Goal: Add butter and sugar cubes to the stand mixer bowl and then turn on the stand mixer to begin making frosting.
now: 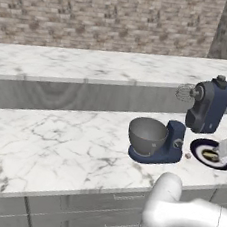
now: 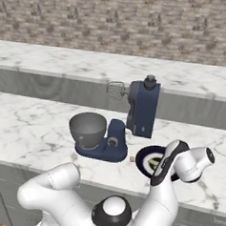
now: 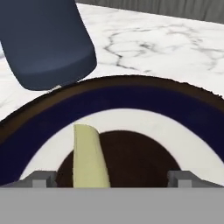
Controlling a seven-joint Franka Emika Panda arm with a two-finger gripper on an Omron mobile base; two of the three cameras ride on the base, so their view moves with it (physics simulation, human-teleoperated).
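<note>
The navy stand mixer [image 1: 208, 107] stands with its head tilted up and its whisk [image 1: 186, 92] raised. The grey stand mixer bowl [image 1: 147, 135] sits on the mixer's flat base. To its right lies a dark-blue-and-white plate [image 1: 202, 144] holding a pale yellow butter stick [image 3: 89, 155]. My gripper [image 3: 109, 179] hangs open just above the plate, with the butter between its fingertips, nearer the left one. A small brown sugar cube [image 1: 187, 156] lies on the counter between the base and the plate.
The marble counter [image 1: 56, 144] stretches left of the mixer, with a raised marble ledge [image 1: 91, 62] and a brick wall behind. The mixer's blue body [image 3: 48, 43] stands close beyond the plate's rim. Grey drawers run below the counter edge.
</note>
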